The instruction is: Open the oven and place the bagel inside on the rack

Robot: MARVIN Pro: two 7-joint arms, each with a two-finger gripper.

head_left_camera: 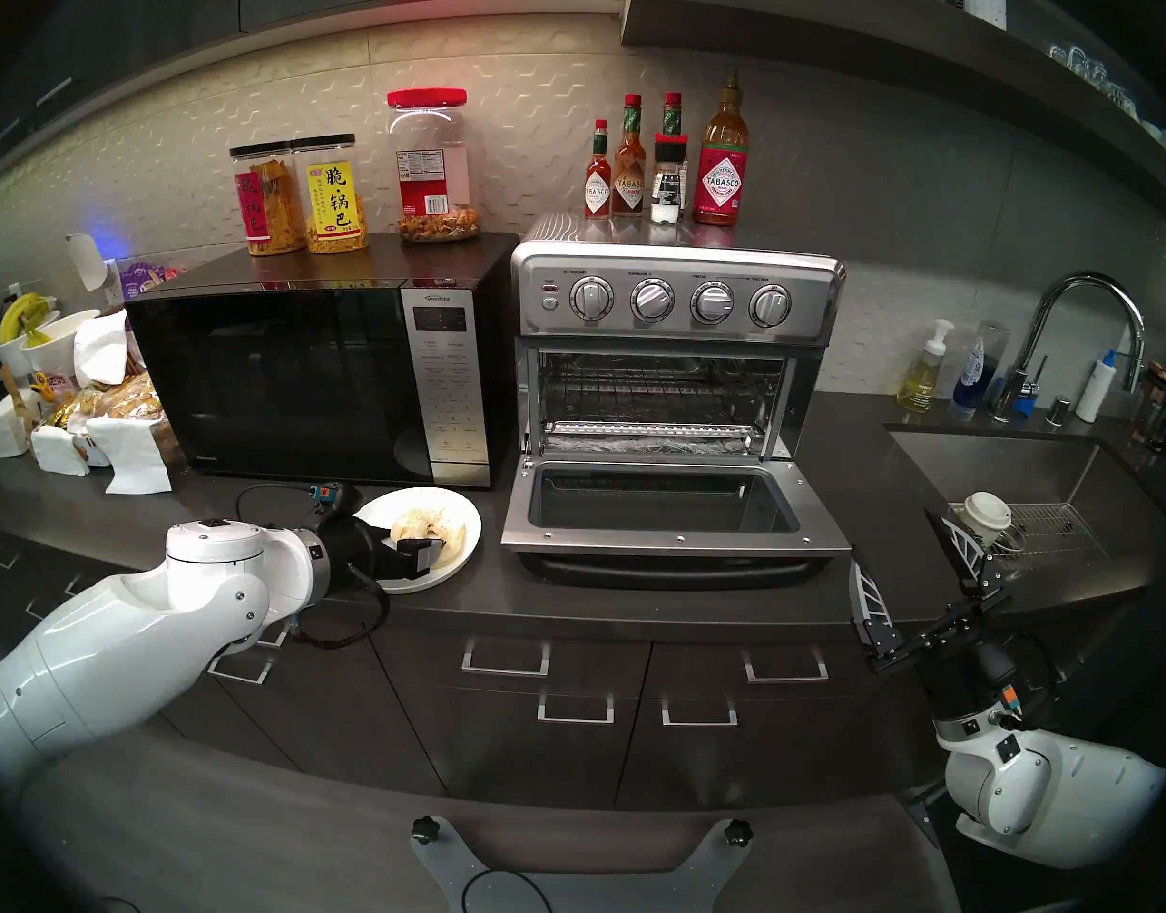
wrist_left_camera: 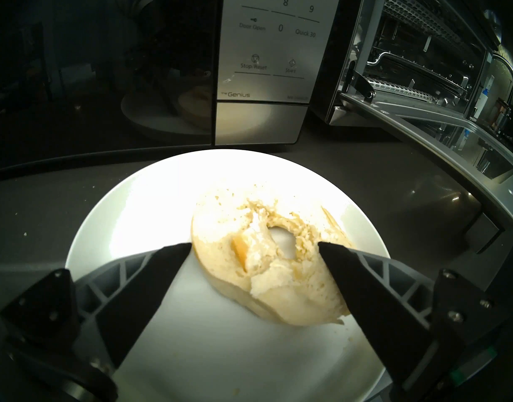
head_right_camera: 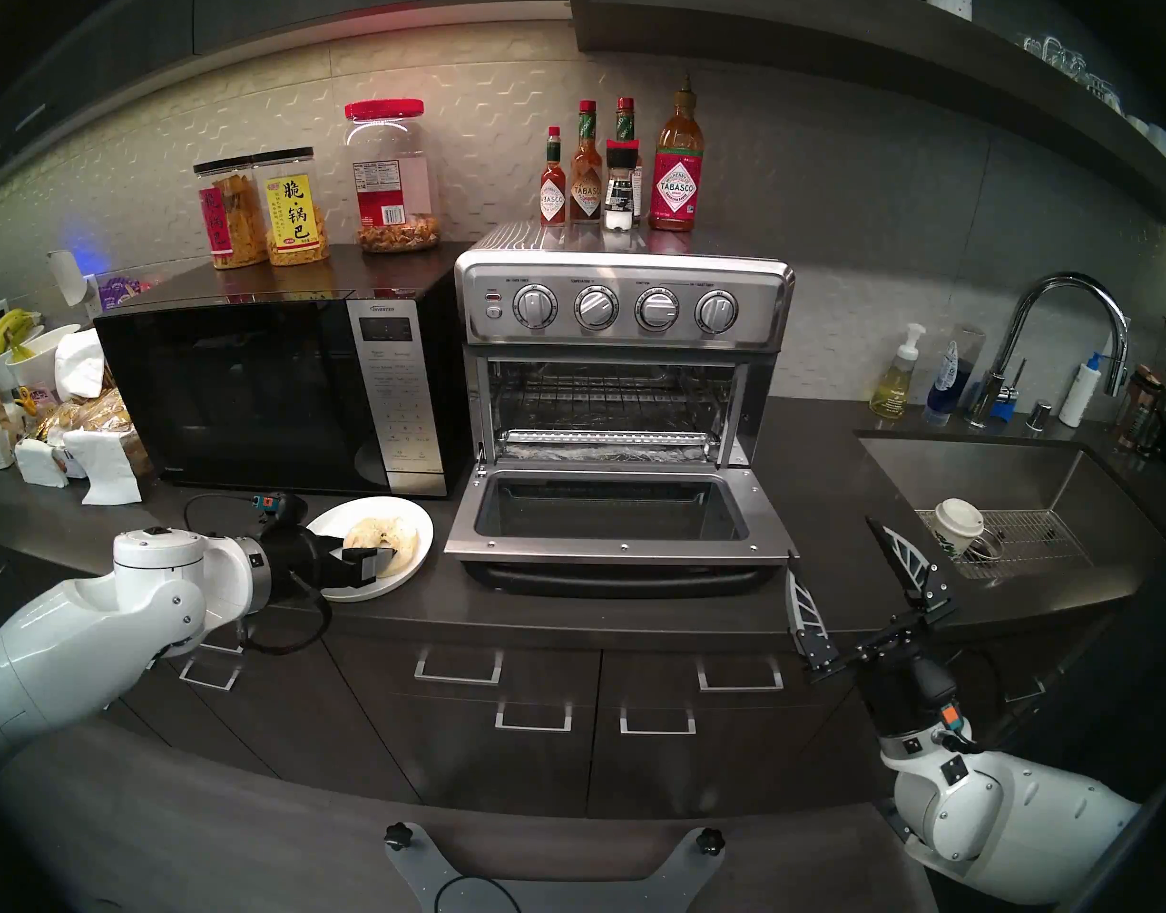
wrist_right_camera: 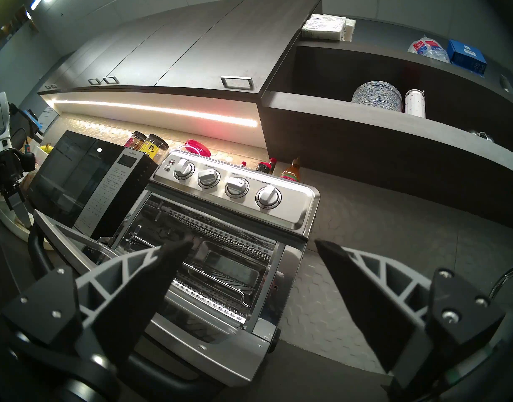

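Observation:
The stainless-steel oven [head_left_camera: 676,299] stands on the counter with its glass door [head_left_camera: 666,503] dropped flat open. The wire rack [head_left_camera: 659,391] spans the empty cavity. The pale bagel [head_left_camera: 428,520] lies on a white plate [head_left_camera: 461,516] left of the door. My left gripper [head_left_camera: 428,539] is open and low over the plate. In the left wrist view it [wrist_left_camera: 253,244] straddles the bagel [wrist_left_camera: 220,218], one fingertip at each side. My right gripper [head_left_camera: 890,537] is open and empty in the air past the door's right front corner.
A black microwave [head_left_camera: 303,378] stands against the oven's left side, just behind the plate. Sauce bottles [head_left_camera: 633,167] stand on the oven's top. A sink [head_left_camera: 1002,470] with a paper cup [head_left_camera: 989,516] is on the right. Bread bags [head_left_camera: 105,417] crowd the far left.

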